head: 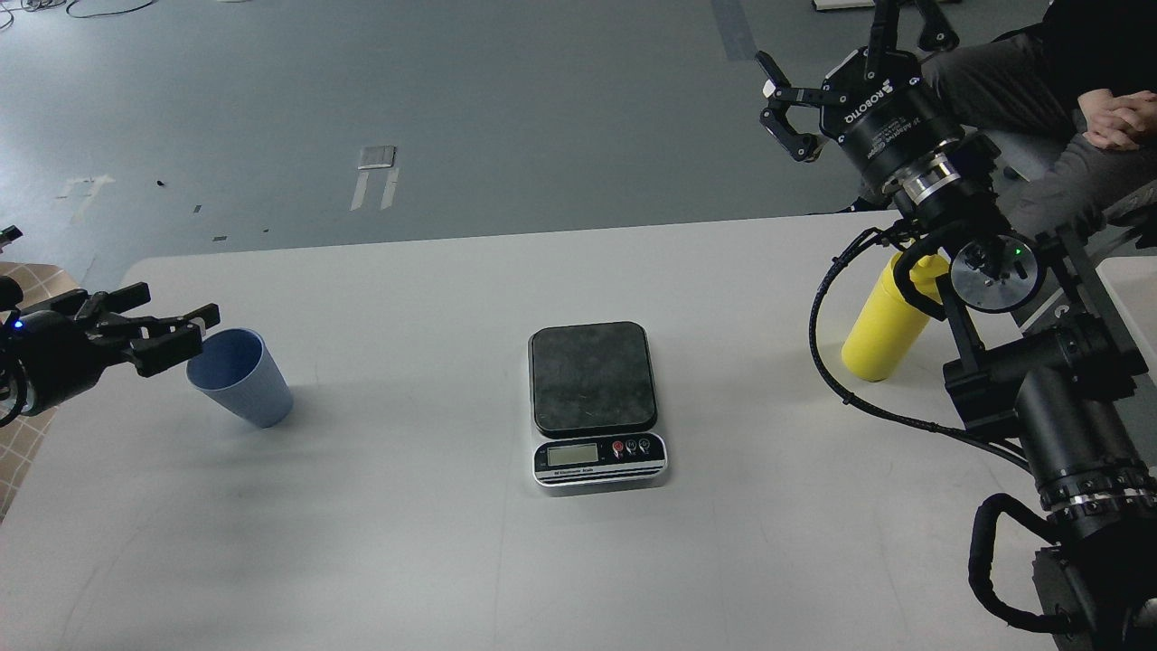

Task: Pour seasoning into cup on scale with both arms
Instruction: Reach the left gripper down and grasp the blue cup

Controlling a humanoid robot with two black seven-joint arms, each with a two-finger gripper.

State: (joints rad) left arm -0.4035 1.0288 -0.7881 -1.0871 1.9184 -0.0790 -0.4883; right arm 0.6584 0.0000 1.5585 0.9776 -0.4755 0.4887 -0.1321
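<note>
One cup is seen just beside the spread left end effector; one scale is seen between the arms and one seasoning below the spread right end effector.

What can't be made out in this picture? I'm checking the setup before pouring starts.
- Yellow bottle: in the head view its top and nozzle are hidden behind the right arm's wrist.
- Scale: the display is too small to read.
- Left gripper: fingers dark and bunched by the blue cup; contact or grip unclear.
- Seated person: cut off by the right edge.
</note>
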